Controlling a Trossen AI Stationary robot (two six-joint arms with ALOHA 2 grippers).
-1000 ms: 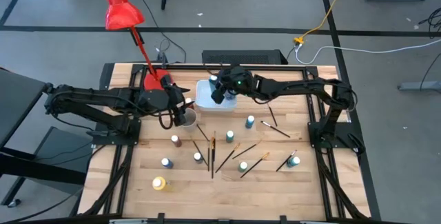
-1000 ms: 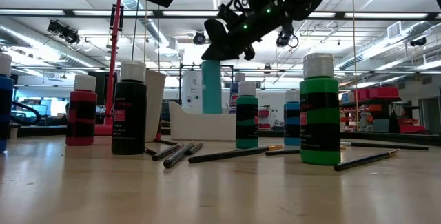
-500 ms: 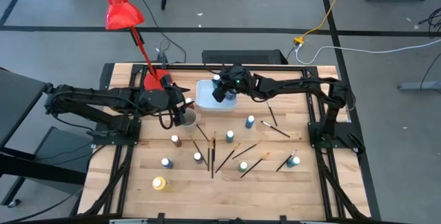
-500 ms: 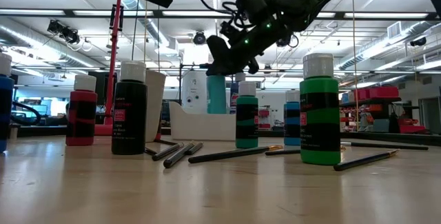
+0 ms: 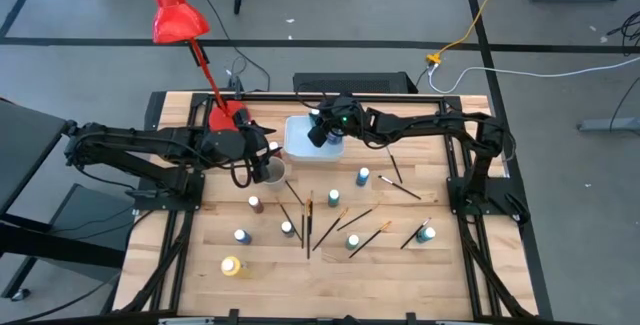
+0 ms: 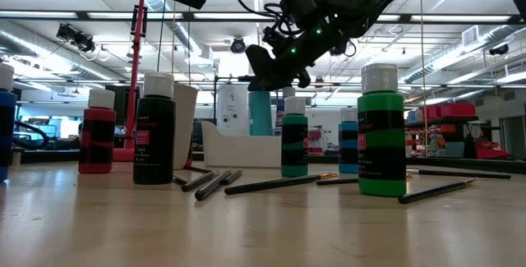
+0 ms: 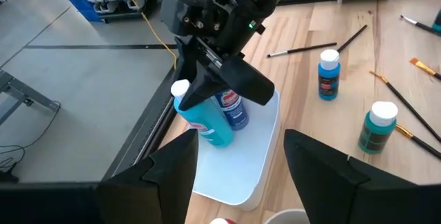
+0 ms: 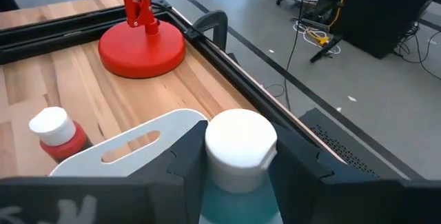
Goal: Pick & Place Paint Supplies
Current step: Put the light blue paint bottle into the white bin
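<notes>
A white tray (image 5: 298,149) stands at the table's far middle, with a dark-blue bottle (image 7: 234,110) upright in it. My right gripper (image 5: 322,131) reaches over the tray, shut on a light-blue bottle (image 7: 207,124) with a white cap (image 8: 241,141). My left gripper (image 7: 241,162) hangs open above the table just left of the tray, holding nothing. Several small bottles (image 5: 333,199) and thin brushes (image 5: 308,220) stand and lie on the near half of the table. My right gripper pinches the light-blue bottle's top between its two fingers (image 8: 189,162), at the white cap and the neck just below it (image 7: 185,98). The fingers slant down from the table's right side. The bottle tilts, its bottom (image 7: 219,140) in the tray beside the dark-blue bottle.
A red desk lamp's base (image 5: 222,117) stands at the far left next to the tray. A white cup (image 5: 268,172) sits under my left gripper, and a red bottle (image 8: 55,134) stands by the tray. A yellow bottle (image 5: 231,265) is at the near left.
My right gripper has sunk toward the tray with the light-blue bottle, bringing its bottom down inside the tray. It has kept still over the last half second.
</notes>
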